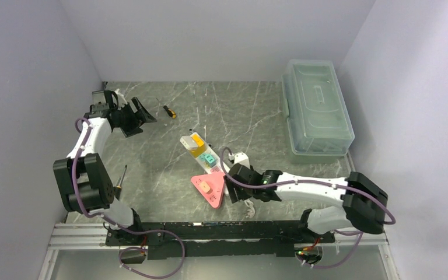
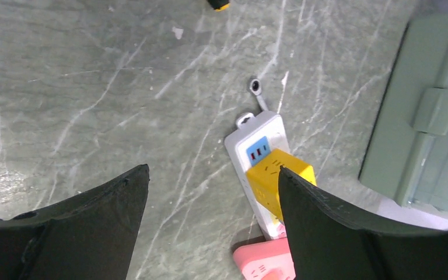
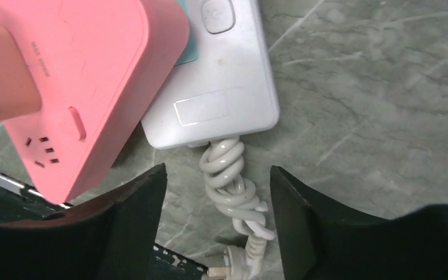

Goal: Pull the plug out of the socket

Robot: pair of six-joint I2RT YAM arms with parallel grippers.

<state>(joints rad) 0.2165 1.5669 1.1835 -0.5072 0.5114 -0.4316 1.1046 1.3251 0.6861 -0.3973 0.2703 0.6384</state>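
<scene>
– Reading anything on the pink plug (image 3: pixel 93 76)?
– Small print, too blurred. It sits on the near end of the socket (image 3: pixel 221 87), mid-way across the table (image 1: pixel 151 122).
– And the jaws?
– Both released: the right gripper (image 3: pixel 217 169) astride the white cord (image 3: pixel 227 181), the left gripper (image 2: pixel 213 168) empty.

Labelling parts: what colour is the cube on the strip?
The cube is yellow; the left wrist view shows it best.

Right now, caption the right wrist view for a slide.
Open right gripper poised over the socket's twisted cord, pink adapter alongside.
</scene>
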